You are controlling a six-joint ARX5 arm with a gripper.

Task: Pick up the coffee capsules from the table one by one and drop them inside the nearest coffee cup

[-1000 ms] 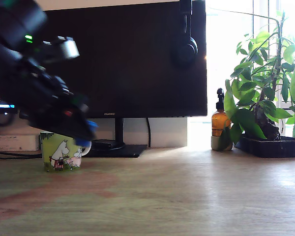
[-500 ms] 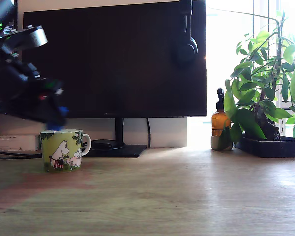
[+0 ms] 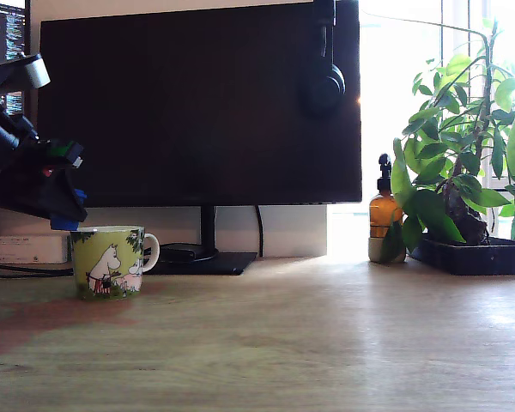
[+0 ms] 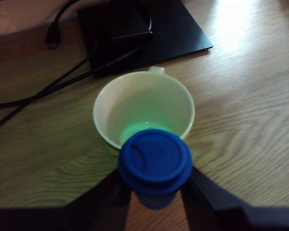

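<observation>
While the gripper [image 4: 155, 192] hangs above the table [image 4: 241, 120], its two dark fingers [image 4: 204, 197] are closed narrowly on the blue coffee capsule [image 4: 154, 163], one finger on each flank, so the capsule sits squarely between the jaws with its wide round top facing the wrist camera. Just beyond the jaws and below them stands the coffee cup [image 4: 143, 108], upright on the wood; in the wrist view the capsule overlaps the near part of the cup's pale rim, and the cup's inside shows no capsule. The stub of the white handle pokes out on the cup's far side from the jaws.

From the exterior view the gripper [image 3: 64, 219] is at the exterior view's left edge, a sliver of the blue capsule [image 3: 77, 197] showing at its tip, just above and slightly outside the green cup's [image 3: 109, 262] rim.

Farther from the jaws, past the cup, lie the black monitor base [image 4: 139, 33] and dark cables [image 4: 43, 91]. Well apart from the jaws, toward the exterior view's right, stand an amber pump bottle [image 3: 384, 215] and a leafy plant [image 3: 459, 163] in a dark tray.
</observation>
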